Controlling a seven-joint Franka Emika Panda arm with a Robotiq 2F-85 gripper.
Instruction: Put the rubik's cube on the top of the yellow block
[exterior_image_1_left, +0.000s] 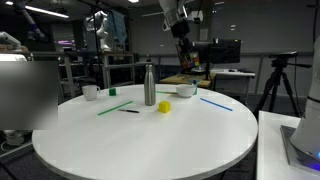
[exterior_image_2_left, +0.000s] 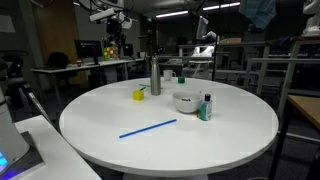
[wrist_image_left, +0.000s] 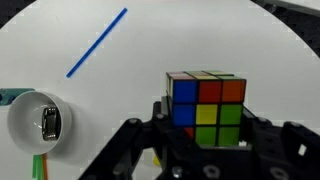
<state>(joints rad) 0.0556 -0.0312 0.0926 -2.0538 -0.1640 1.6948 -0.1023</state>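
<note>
- The round white tabletop (exterior_image_1_left: 140, 140) fills the lower half of both exterior views and carries everything else.
- The steel bottle (exterior_image_1_left: 150, 85) stands upright near the middle of the frame, just left of the yellow block. It is a tall neighbour to steer clear of.
- The pincer (wrist_image_left: 203, 130) enters from the bottom edge of the wrist view. Its two dark fingers flank opposite sides of the cube, so it looks clamped on it, high above the tabletop.
- The rubik's cube (wrist_image_left: 208, 98) sits lower right of centre in the wrist view, with blue, red, orange, green and yellow tiles facing the camera. It is probably light, rigid and smooth-sided. The flat faces suit a square mid-height grip, though the layers may twist under an off-centre squeeze.
- The yellow block (exterior_image_1_left: 165, 106) rests just right of centre, its top bare. That top is a small landing, so the cube likely needs setting down level.
</note>
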